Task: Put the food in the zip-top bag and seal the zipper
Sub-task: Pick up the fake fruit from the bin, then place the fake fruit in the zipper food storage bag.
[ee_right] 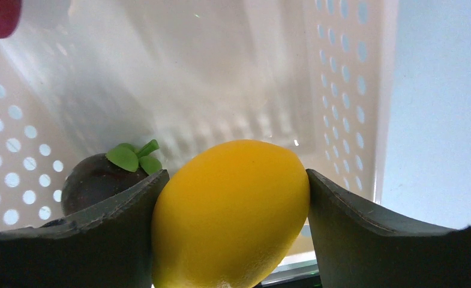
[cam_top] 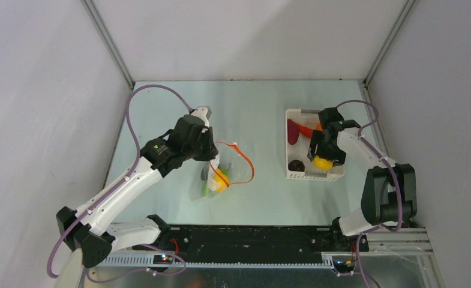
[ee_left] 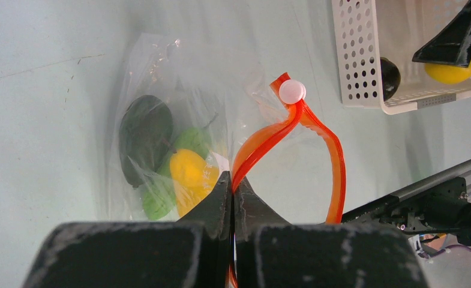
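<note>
Right wrist view: right gripper [ee_right: 235, 180] jaws pinch lemon [ee_right: 233, 210] at frame bottom, touching it on both sides, inside basket [ee_right: 341, 90]; dark fruit [ee_right: 98, 180] sits behind at lower left. Lemon looks smooth, hard, rounded, likely light and slippery, so grip across its middle. Left wrist view: left gripper [ee_left: 233, 192] jaws clamped flat on zipper [ee_left: 269, 141] at bottom centre; bag [ee_left: 137, 72] lies beyond at upper left, holding green pieces [ee_left: 192, 141] and yellow piece [ee_left: 188, 170]. Bag looks thin and floppy; stiffer zipper strip is best handle.
</note>
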`<state>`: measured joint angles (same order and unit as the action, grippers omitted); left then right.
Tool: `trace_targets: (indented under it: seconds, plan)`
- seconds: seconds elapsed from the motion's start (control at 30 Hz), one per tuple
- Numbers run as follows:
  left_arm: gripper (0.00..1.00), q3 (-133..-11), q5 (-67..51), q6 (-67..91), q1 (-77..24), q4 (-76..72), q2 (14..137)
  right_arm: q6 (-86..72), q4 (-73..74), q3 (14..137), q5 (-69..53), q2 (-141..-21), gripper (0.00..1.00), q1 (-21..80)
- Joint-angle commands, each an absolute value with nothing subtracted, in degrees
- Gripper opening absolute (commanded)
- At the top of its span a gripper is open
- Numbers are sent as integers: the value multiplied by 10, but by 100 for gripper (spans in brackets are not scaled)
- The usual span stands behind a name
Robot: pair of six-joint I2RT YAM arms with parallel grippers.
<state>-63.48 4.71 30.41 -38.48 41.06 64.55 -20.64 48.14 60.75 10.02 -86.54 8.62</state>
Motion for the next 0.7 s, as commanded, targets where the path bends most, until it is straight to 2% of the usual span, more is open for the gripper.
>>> trace_targets:
  seconds: [0.0,0.23,0.37,0.53,0.67]
  plan:
    - [0,-637,45,295,-383,401,636,-216,459,617,121,-822,28,82]
    - [0,-637,49,296,-382,400,634,-210,414,620,70,-718,24,83]
    - [0,-637,48,295,-383,401,635,-186,367,620,-42,-638,25,104]
    - [0,-638,45,294,-383,400,637,-174,245,594,-159,-553,25,233]
    - [0,-641,37,292,-383,402,638,-209,106,563,-212,-556,26,360]
